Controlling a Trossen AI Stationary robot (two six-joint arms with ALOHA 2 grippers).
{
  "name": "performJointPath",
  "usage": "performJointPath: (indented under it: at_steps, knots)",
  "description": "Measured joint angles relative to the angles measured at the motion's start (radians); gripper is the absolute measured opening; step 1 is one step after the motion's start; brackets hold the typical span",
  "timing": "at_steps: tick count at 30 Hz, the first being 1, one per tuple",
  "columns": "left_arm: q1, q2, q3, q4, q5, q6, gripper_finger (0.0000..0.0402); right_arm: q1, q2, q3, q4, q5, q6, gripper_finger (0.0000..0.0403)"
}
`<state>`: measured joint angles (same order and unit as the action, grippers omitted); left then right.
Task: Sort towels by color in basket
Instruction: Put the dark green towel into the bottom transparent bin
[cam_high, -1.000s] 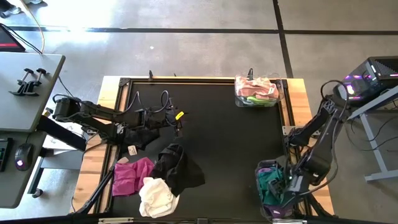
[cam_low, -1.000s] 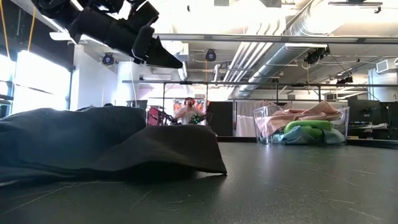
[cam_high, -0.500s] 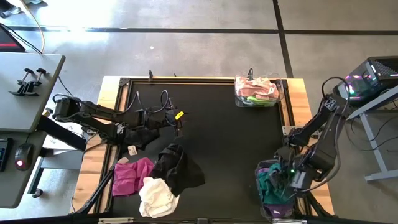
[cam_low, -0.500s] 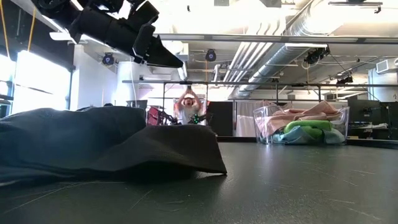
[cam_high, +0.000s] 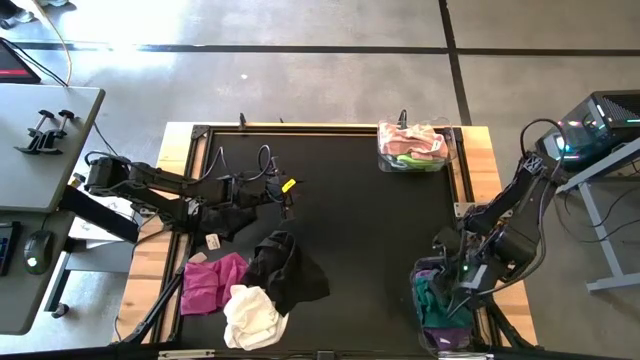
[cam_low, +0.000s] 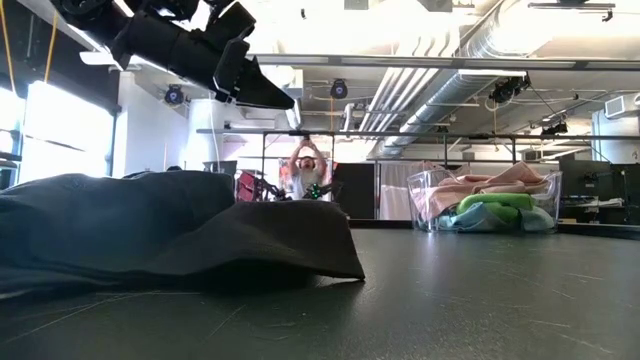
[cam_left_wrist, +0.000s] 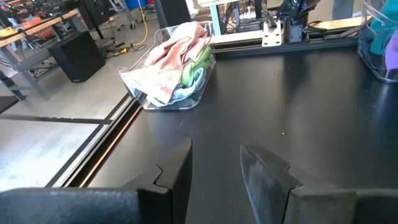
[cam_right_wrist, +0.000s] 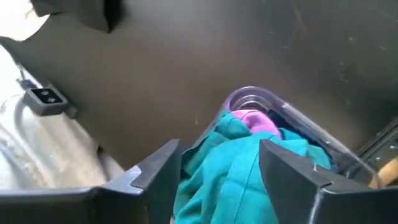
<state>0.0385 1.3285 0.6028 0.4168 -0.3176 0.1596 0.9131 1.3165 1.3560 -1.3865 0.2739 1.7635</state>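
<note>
Three towels lie at the table's near left: magenta (cam_high: 212, 283), cream (cam_high: 252, 315) and black (cam_high: 285, 268), the black one filling the low view's left (cam_low: 180, 230). A clear basket (cam_high: 440, 325) at the near right holds a teal towel (cam_right_wrist: 230, 168) and a purple one (cam_right_wrist: 252, 121). A second basket (cam_high: 412, 148) at the far right holds peach-pink and lime green towels (cam_left_wrist: 177, 56). My right gripper (cam_right_wrist: 227, 165) hovers open above the teal towel. My left gripper (cam_left_wrist: 216, 168) is open, held above the table's left middle (cam_high: 286, 205).
Bare black tabletop (cam_high: 360, 220) stretches between the towel pile and the two baskets. The table's wooden edges and rails (cam_high: 470, 190) frame it. A person (cam_low: 305, 170) stands far behind the table in the room. A desk with a mouse sits off the table's left.
My right gripper has risen a little above the near-right basket and drifted slightly toward the table's left, staying open. The towels and my left arm have not moved. The person in the room behind has raised both arms.
</note>
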Motion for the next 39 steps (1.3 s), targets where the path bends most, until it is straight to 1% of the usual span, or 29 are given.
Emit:
performJointPath:
  at_steps: [2, 4, 10, 13, 18, 20, 22, 26, 31, 35, 39]
  knots:
    - [0.0, 0.0, 0.0, 0.0, 0.0, -0.001, 0.0124, 0.001, 0.003, -0.006, -0.012, 0.003, 0.018, 0.02]
    - [0.0, 0.0, 0.0, -0.005, 0.0, -0.006, 0.0124, 0.011, 0.013, -0.017, -0.014, -0.022, 0.064, 0.0193]
    - [0.0, 0.0, 0.0, -0.01, 0.0, -0.01, 0.0124, 0.061, 0.11, -0.057, 0.033, -0.211, 0.271, 0.016]
    - [0.0, 0.0, 0.0, -0.009, 0.0, -0.01, 0.0124, 0.077, 0.178, -0.091, 0.152, -0.261, 0.326, 0.014]
    - [0.0, 0.0, 0.0, -0.009, 0.001, -0.021, 0.0124, 0.102, 0.3, -0.155, 0.358, -0.282, 0.331, 0.0119]
    - [0.0, 0.0, 0.0, -0.009, 0.001, -0.025, 0.0124, 0.111, 0.352, -0.167, 0.385, -0.282, 0.336, 0.0117]
    - [0.0, 0.0, 0.0, -0.009, 0.001, -0.026, 0.0124, 0.121, 0.402, -0.168, 0.375, -0.282, 0.35, 0.0118]
    - [0.0, 0.0, 0.0, -0.008, 0.001, -0.025, 0.0124, 0.134, 0.427, -0.167, 0.344, -0.269, 0.38, 0.0129]
    - [0.0, 0.0, 0.0, -0.008, 0.001, -0.026, 0.0124, 0.16, 0.369, -0.141, 0.286, -0.168, 0.411, 0.0164]
    - [0.0, 0.0, 0.0, -0.008, 0.001, -0.026, 0.0124, 0.182, 0.3, -0.106, 0.237, -0.139, 0.438, 0.0192]
    - [0.0, 0.0, 0.0, -0.008, 0.001, -0.026, 0.0124, 0.207, 0.253, -0.06, 0.158, -0.075, 0.438, 0.0194]
